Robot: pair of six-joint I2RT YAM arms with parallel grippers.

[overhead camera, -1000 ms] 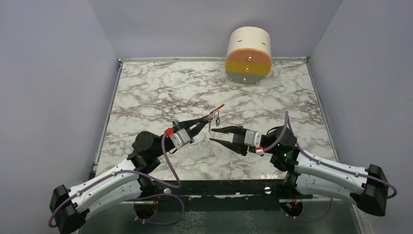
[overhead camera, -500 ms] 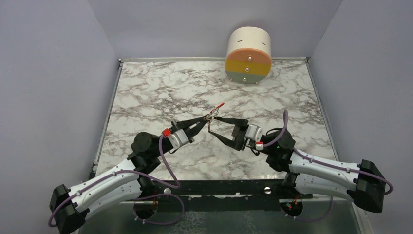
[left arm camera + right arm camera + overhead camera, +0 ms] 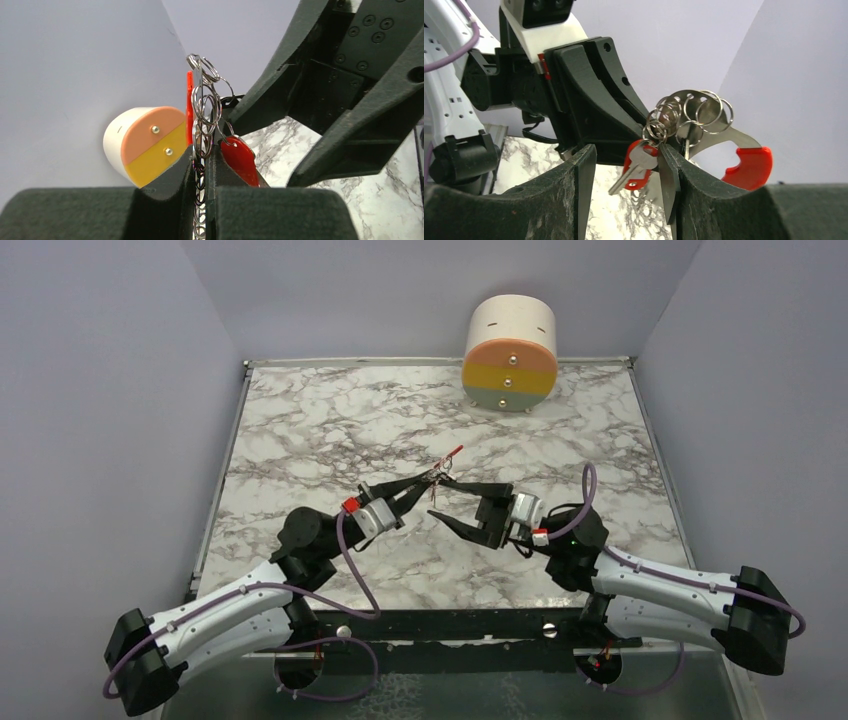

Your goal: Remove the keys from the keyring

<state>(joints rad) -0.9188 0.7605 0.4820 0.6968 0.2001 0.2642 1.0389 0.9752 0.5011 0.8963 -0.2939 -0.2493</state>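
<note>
My left gripper [image 3: 428,481] [image 3: 201,153] is shut on the keyring [image 3: 204,102], with the silver chain pinched between its jaws above the table. The rings fan out above the fingertips, and the red curved clip [image 3: 455,451] [image 3: 749,167] sticks out beyond them. A silver key [image 3: 640,166] [image 3: 240,160] and a red tag hang from the rings. My right gripper [image 3: 436,498] [image 3: 626,159] is open, its fingers on either side of that key without pressing it. Another thin metal piece [image 3: 686,145] hangs behind the right-hand finger, mostly hidden.
A white drum-shaped box [image 3: 511,352] [image 3: 144,144] with orange, yellow and grey-green drawer fronts stands at the back of the marble table [image 3: 320,430]. Grey walls close in the table's left, right and far sides.
My right gripper has moved a little and opened wider, so its fingers now straddle the silver key. The left gripper kept its grip and shifted slightly.
</note>
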